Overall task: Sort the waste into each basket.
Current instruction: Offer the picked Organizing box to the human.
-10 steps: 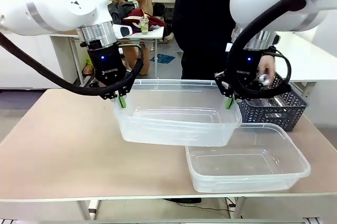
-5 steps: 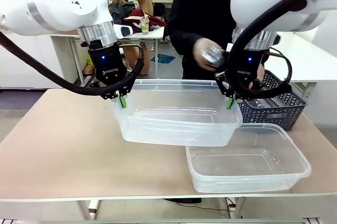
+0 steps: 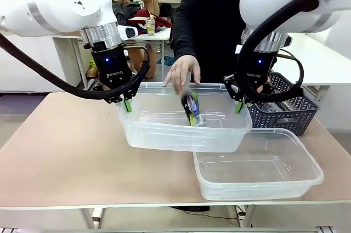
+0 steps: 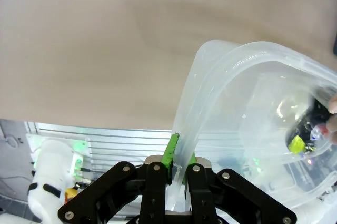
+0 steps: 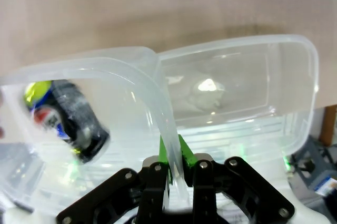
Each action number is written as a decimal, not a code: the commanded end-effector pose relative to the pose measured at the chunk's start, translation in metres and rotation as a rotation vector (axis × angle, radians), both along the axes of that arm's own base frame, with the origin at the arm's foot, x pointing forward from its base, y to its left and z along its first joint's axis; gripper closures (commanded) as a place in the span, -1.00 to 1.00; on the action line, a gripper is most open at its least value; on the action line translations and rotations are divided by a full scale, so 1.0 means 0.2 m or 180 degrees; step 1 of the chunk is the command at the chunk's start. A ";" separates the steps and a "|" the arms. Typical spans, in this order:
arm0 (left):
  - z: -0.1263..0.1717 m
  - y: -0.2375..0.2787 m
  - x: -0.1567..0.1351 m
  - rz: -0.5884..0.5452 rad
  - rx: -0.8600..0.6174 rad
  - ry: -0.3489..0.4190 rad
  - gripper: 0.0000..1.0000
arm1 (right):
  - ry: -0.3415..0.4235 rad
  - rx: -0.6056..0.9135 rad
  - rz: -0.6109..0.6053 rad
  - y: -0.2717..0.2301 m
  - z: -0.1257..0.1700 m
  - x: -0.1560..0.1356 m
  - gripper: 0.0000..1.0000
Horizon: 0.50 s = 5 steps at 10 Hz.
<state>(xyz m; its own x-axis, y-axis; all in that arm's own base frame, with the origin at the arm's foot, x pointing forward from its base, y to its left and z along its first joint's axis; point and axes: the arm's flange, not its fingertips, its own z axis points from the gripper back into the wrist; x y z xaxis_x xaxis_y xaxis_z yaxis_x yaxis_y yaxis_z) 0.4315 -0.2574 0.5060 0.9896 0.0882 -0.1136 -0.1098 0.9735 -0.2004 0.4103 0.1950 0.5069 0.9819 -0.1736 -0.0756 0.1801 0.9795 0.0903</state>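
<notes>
My left claw (image 3: 127,104) and right claw (image 3: 239,106) each pinch shut on opposite rims of a clear tub (image 3: 164,141) lifted off the bench (image 3: 66,151), which looks light, bendy and slippery, so the rims seem the best hold; a dark drink container (image 3: 191,109) sits inside it, under a person's hand (image 3: 182,73).

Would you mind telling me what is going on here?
Both arms hold one clear tub by its rim, the left gripper shut on one end and the right gripper on the other. A person's hand is just above it, with a blurred dark drink container inside. A second clear tub sits nearby.
</notes>
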 end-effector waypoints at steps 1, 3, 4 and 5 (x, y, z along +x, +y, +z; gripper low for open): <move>0.03 0.00 0.02 0.0084 -0.0063 -0.0034 0.89 | 0.0019 0.0017 0.0000 0.00 0.01 -0.01 0.89; 0.03 0.00 0.02 0.0084 -0.0063 -0.0034 0.89 | 0.0019 0.0017 0.0000 0.00 0.01 -0.01 0.89; 0.03 0.00 0.02 0.0084 -0.0063 -0.0034 0.89 | 0.0019 0.0017 0.0000 0.00 0.01 -0.01 0.89; 0.03 0.00 0.02 0.0084 -0.0063 -0.0034 0.89 | 0.0019 0.0017 0.0000 0.00 0.01 -0.01 0.89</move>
<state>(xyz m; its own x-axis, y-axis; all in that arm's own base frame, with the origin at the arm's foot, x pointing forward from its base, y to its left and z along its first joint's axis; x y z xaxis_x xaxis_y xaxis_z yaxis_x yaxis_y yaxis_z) 0.4314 -0.2574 0.5060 0.9896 0.0882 -0.1136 -0.1098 0.9736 -0.2004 0.4103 0.1950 0.5069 0.9819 -0.1736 -0.0756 0.1801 0.9795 0.0903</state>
